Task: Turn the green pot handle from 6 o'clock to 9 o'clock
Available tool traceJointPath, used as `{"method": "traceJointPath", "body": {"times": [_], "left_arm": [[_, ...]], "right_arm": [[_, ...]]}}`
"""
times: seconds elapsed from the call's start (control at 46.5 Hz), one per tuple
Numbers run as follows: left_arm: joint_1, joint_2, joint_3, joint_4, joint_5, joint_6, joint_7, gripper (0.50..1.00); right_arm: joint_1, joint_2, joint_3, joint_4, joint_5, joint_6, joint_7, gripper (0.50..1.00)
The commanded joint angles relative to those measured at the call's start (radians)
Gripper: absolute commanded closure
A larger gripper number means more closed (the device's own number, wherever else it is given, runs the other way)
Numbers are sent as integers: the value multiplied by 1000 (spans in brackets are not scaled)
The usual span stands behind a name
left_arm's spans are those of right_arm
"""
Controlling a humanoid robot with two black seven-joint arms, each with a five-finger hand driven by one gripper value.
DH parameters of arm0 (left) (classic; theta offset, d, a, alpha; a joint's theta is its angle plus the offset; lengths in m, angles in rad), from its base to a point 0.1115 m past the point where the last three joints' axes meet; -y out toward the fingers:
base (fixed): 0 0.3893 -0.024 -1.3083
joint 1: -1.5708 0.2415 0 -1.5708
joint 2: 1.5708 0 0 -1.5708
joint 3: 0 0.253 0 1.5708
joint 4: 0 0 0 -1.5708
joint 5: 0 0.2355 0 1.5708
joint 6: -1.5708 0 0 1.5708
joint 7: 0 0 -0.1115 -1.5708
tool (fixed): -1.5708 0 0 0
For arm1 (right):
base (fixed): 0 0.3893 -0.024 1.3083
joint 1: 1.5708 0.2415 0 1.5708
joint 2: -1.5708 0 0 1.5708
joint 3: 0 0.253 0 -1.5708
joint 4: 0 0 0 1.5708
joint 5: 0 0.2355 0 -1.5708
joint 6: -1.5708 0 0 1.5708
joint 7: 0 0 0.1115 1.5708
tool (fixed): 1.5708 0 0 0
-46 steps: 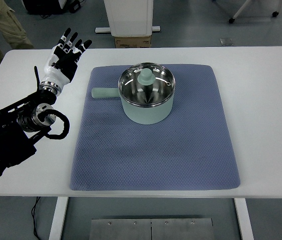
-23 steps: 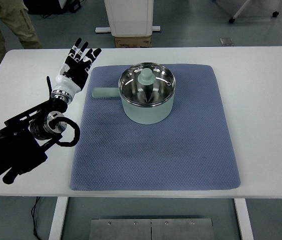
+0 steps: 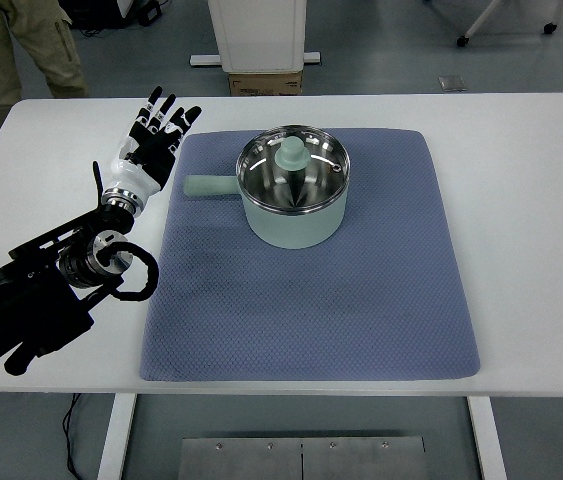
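Pot (image 3: pixel 292 205) front and centre on the blue mat (image 3: pixel 311 300), pale green, sitting toward the mat's far half with its glass lid (image 3: pixel 292 172) on and the green knob (image 3: pixel 291 153) right in the middle. Its handle (image 3: pixel 209 186) sticks straight out to the picture's left, ending just short of the mat's left edge. Over on that side, the left hand (image 3: pixel 148 150) is up above the white table (image 3: pixel 531 200), just off the mat's far-left corner, fingers (image 3: pixel 168 117) spread wide and straight, holding nothing, palm clear of the handle and not touching it. Its black arm (image 3: pixel 41 290) runs in from the lower left. At the top left corner, a person's trouser legs (image 3: pixel 36 45) stand beyond the table.
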Motion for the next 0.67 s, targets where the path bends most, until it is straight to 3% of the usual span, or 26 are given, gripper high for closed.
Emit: {"method": "traceJointPath", "body": {"times": [0.0, 0.646], "left_arm": [[-1, 0, 0, 0, 0, 0, 0, 500], [2, 0, 0, 0, 3, -1, 0, 500]], "right_arm": [[0, 0, 0, 0, 0, 0, 0, 500], [-3, 0, -3, 0, 0, -2, -1, 500]]}}
